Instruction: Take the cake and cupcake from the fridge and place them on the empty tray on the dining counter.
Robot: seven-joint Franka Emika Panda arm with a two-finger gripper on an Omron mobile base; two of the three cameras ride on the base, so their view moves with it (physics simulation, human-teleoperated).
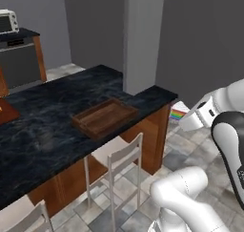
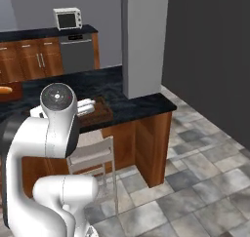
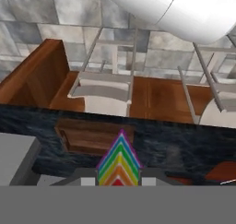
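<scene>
A rainbow-striped cake (image 3: pixel 119 161) slice sits between my gripper's (image 3: pixel 119 180) two tips, which are shut on it. From the left base, the cake (image 1: pixel 177 114) hangs in the gripper (image 1: pixel 180 112) just off the right end of the dining counter (image 1: pixel 43 131), at about counter height. On the black marbled top lies the brown wooden tray (image 1: pixel 105 116), empty, left of the cake. The hand view has the tray (image 3: pixel 92 135) just beyond the slice. In the right base view my arm hides part of the tray (image 2: pixel 100 111). The cupcake and the fridge are out of view.
A grey pillar (image 1: pixel 143 35) rises behind the counter's right end. Two white chairs (image 1: pixel 126 154) stand along its near side. A board with bread (image 2: pixel 7 90) lies at the counter's left. A toaster oven (image 2: pixel 67 18) sits on the far wall counter. Tiled floor lies to the right.
</scene>
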